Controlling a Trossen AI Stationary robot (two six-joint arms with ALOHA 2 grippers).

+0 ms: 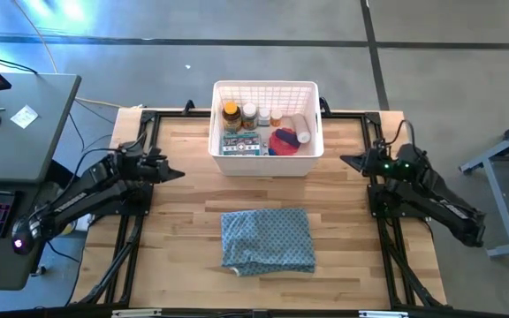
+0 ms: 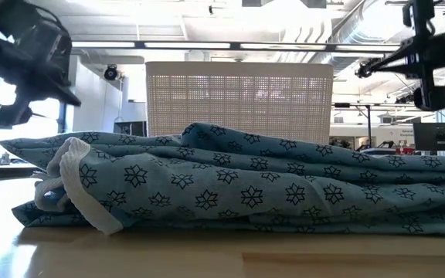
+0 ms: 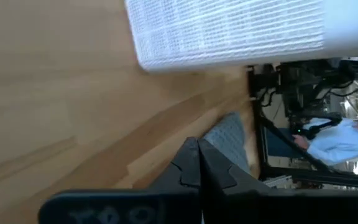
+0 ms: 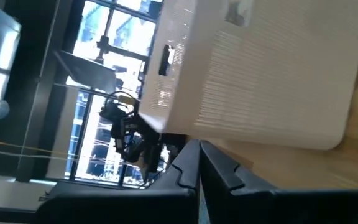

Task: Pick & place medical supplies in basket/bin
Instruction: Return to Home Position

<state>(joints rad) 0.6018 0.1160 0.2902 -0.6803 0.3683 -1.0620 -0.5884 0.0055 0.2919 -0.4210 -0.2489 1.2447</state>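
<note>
Left gripper (image 1: pixel 173 173) hangs over the table's (image 1: pixel 184 265) left edge and right gripper (image 1: pixel 347 162) over its right edge; on my wrist feeds both have their fingers pressed together, holding nothing. I see the medical supplies (image 1: pixel 283 140), amber bottle (image 1: pixel 231 116) included, lying inside the white basket (image 1: pixel 222 89) between the arms. The patterned cloth (image 1: pixel 268 239) lies apart from it.

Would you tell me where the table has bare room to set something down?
Bare wood lies between the basket and the cloth, and beside the cloth toward the left gripper and right gripper. The basket is crowded with supplies.
</note>
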